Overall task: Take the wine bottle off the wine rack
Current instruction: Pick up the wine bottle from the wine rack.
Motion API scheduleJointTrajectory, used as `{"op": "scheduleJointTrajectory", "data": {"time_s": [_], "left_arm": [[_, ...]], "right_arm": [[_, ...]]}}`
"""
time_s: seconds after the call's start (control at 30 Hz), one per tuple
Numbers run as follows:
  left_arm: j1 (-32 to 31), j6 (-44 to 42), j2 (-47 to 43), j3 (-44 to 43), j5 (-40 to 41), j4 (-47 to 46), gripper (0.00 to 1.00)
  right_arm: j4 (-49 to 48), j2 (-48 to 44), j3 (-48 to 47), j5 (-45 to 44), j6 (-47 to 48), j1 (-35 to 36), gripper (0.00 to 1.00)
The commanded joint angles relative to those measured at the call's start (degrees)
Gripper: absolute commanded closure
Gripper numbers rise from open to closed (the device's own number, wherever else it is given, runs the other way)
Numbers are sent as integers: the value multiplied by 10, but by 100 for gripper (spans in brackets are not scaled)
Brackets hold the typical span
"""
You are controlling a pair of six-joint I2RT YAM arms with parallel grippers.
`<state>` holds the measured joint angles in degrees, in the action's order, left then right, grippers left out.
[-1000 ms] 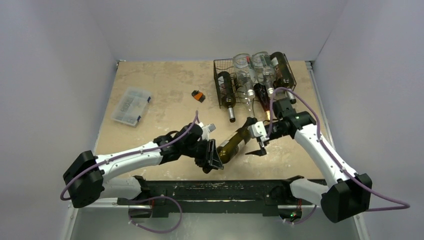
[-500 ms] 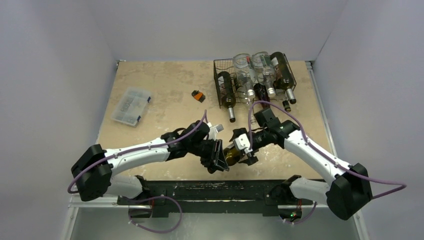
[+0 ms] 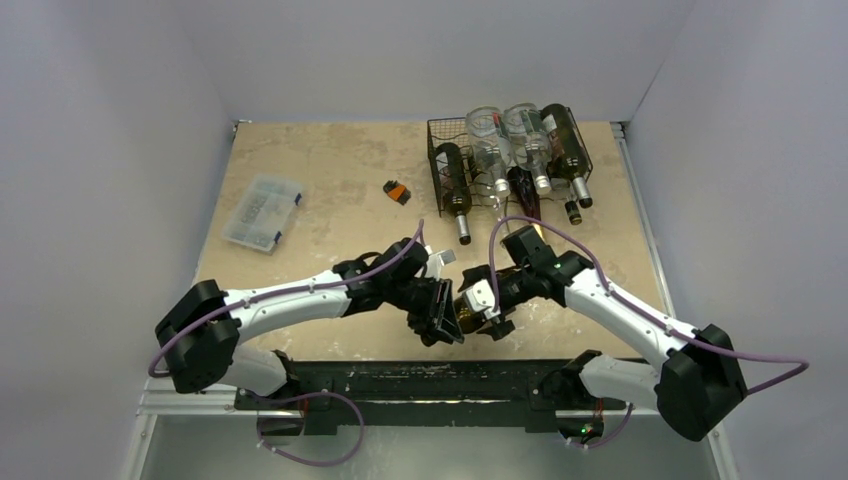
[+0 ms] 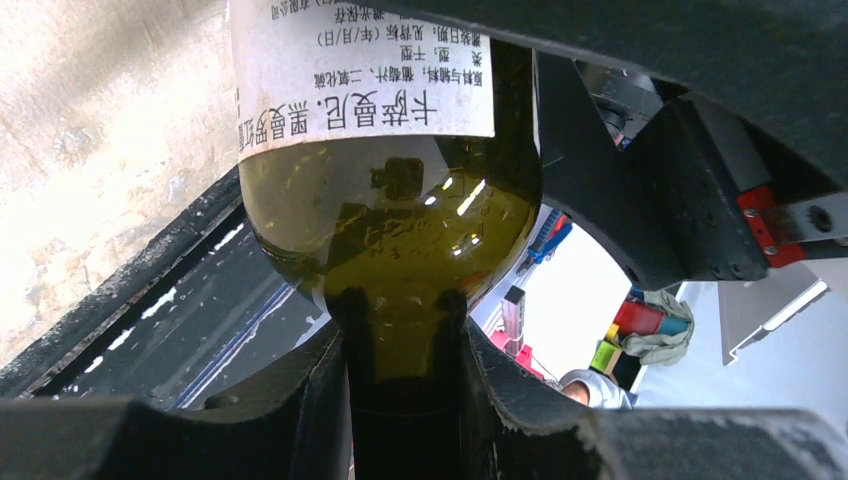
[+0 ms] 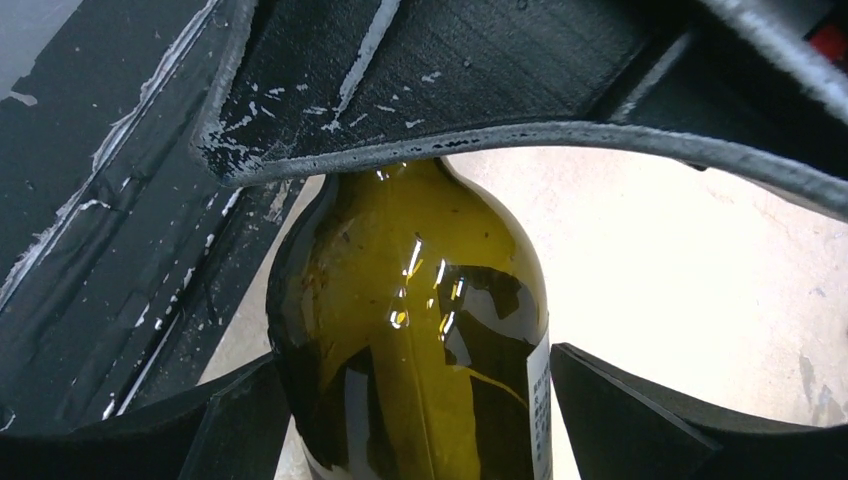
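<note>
A green wine bottle (image 3: 466,304) with a white label hangs low over the table's near edge, clear of the black wire wine rack (image 3: 437,163) at the back right. My left gripper (image 3: 441,313) is shut on the bottle's neck; in the left wrist view its fingers (image 4: 300,400) clamp the neck (image 4: 405,390) below the green shoulder (image 4: 390,200). My right gripper (image 3: 488,301) stands open astride the bottle's body (image 5: 420,330). Its left finger (image 5: 235,420) is against the glass, while a gap shows beside the right finger (image 5: 640,420).
Several more bottles (image 3: 520,140) lie in the rack, necks pointing toward me. A clear plastic compartment box (image 3: 263,211) sits at the left, a small orange-and-black object (image 3: 398,191) mid-table. The black base rail (image 3: 420,378) runs just nearer to me than the held bottle.
The right arm has swung left and nearer, bringing its open jaws around the bottle's body. The left arm has shifted only slightly right, carrying the bottle with it.
</note>
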<state>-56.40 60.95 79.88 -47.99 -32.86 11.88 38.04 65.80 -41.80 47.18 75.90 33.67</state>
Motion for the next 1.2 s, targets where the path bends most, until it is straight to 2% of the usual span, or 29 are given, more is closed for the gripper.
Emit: {"op": "scheduleJointTrajectory", "data": {"time_s": [0.0,0.37,0.63,0.7,0.73,0.8,0.87,1.03,1.07,1.13,1.17], "left_arm": [[-3,-11,-5,-45,-43,-82,100],[-3,-12,10,-51,-55,-88,100],[-3,-13,19,-52,-66,-97,100],[-3,-13,23,-52,-70,-100,99],[-3,-14,25,-52,-73,-103,98],[-2,-11,27,-49,-74,-110,93],[-2,-7,30,-44,-76,-129,87],[-3,-5,33,-34,-79,-145,69],[-2,-4,32,-29,-78,-149,64],[-2,1,28,-18,-78,-168,53],[-3,4,27,-12,-79,-181,47]], "right_arm": [[-25,-12,13,-5,6,5,2],[-34,-18,26,-10,12,5,7],[-25,-16,24,6,33,5,26],[-25,-16,21,5,32,5,34],[-26,-17,20,5,31,4,40],[-27,-18,20,6,26,3,52],[-27,-19,21,10,26,-1,58],[-26,-23,21,20,25,-16,64],[-25,-25,19,24,26,-21,68],[-24,-29,20,30,29,-30,83],[-23,-31,21,32,31,-34,84]]}}
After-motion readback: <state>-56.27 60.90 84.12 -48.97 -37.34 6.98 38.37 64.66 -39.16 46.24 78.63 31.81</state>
